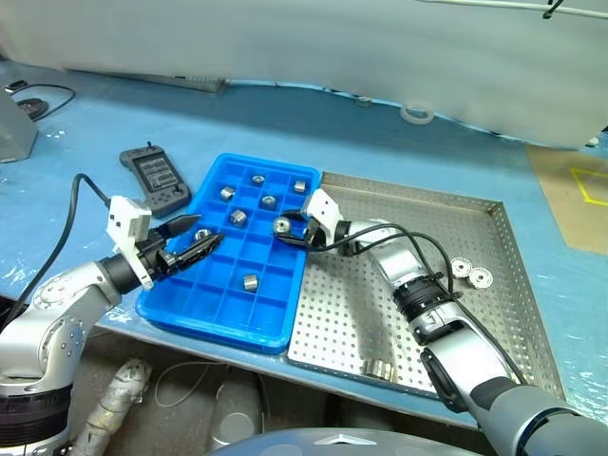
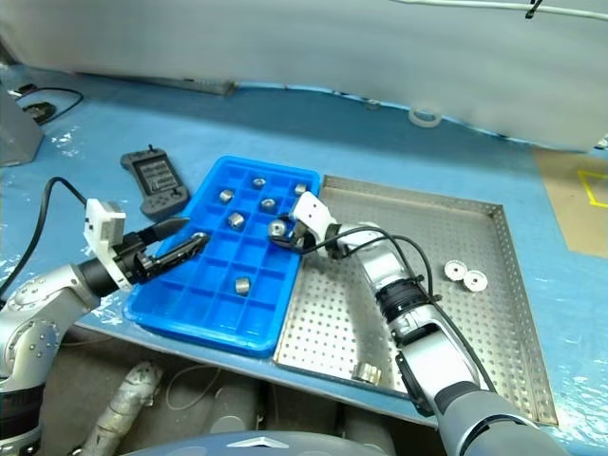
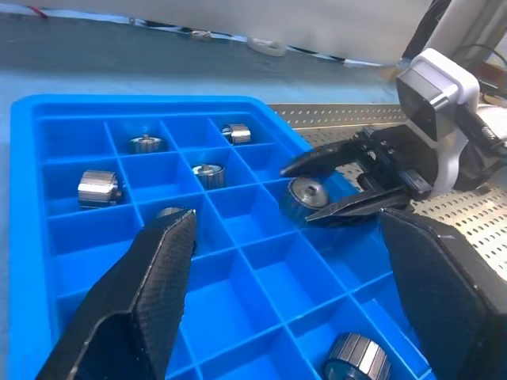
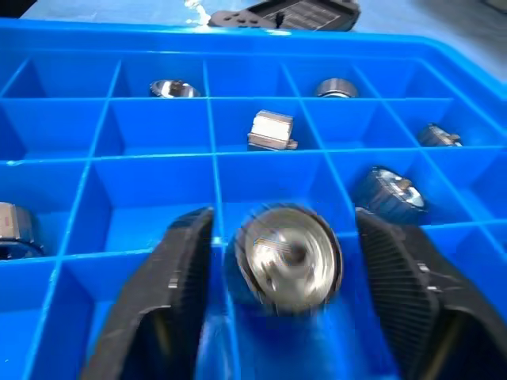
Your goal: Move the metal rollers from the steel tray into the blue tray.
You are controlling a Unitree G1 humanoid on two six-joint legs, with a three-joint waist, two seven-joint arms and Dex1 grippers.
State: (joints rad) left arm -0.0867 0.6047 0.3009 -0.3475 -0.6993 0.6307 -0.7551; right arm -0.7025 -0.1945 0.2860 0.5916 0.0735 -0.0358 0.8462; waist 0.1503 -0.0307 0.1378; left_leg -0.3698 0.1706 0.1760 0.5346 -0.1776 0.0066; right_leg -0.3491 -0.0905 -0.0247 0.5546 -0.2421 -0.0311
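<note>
**Dropping a roller into the blue tray**

Releasing is how we read this moment: one shiny silver short-cylinder metal roller sits between the two black fingers of our right gripper, just over a compartment near the right edge of the bright blue plastic tray with its grid of square compartments. In the right wrist view a gap shows on each side of the roller, so the jaws stand apart and the piece looks let go, though we cannot tell whether it already rests on the floor of the compartment or is falling into it.

Other metal rollers already lie one to a compartment: several toward the far end of the tray and one nearer us. We judge the grid is there to keep each piece separate, which is why the gripper is held low over a single square instead of over the tray at large.

Beside the blue tray lies the large flat square steel tray with a perforated floor and low rim. It holds a roller at its near edge and two round pieces toward its right side, so work remains.

Our left gripper hovers over the blue tray's left side, fingers spread and holding nothing, probably waiting clear of the drop. A dark grey handheld controller lies beyond the tray.
</note>
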